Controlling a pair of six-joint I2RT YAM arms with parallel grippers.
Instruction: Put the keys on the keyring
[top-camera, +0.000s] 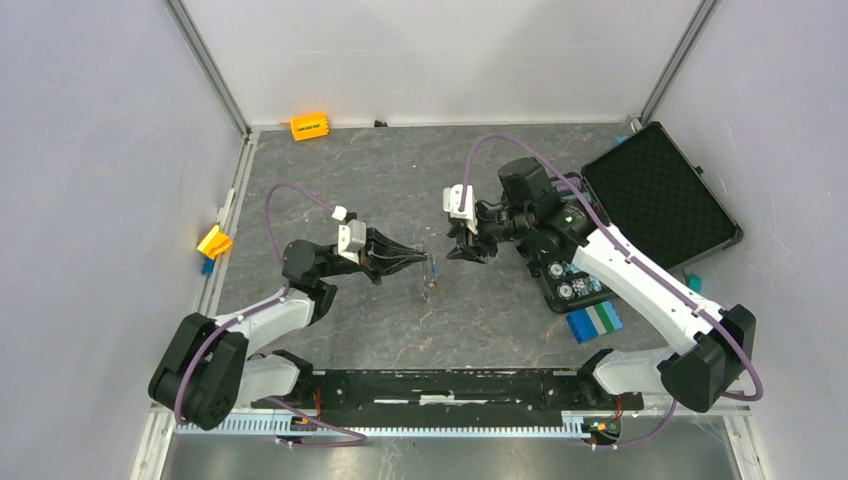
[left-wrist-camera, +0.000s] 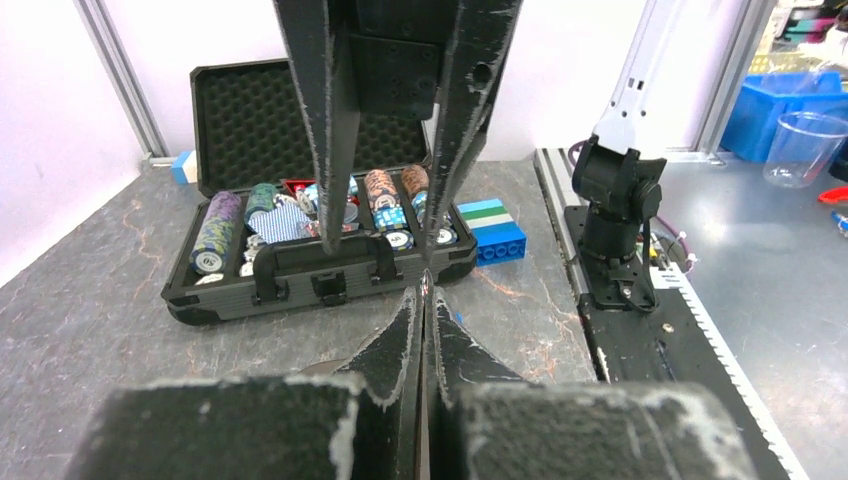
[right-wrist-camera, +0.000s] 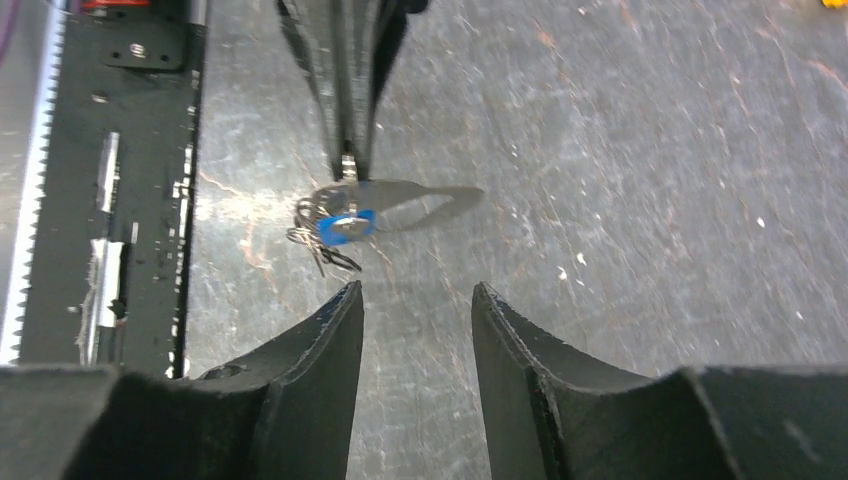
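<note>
The fingers of the left gripper (right-wrist-camera: 348, 165) are pressed together on one end of the keyring (right-wrist-camera: 440, 200), a flat grey loop found around the middle of the counter (right-wrist-camera: 650, 150). The keys (right-wrist-camera: 343, 226), one with a blue tag, are bunched at that gripped end and overlap the loop; whether they are threaded on it cannot be told. The right gripper (right-wrist-camera: 415, 295) is spread apart with nothing between its fingers, just beside the keys. Farther out, an opened black case (top-camera: 655, 190) of poker chips is set by the right edge toward the far corner, with a blue-and-white block (top-camera: 594, 322) at its near side.
</note>
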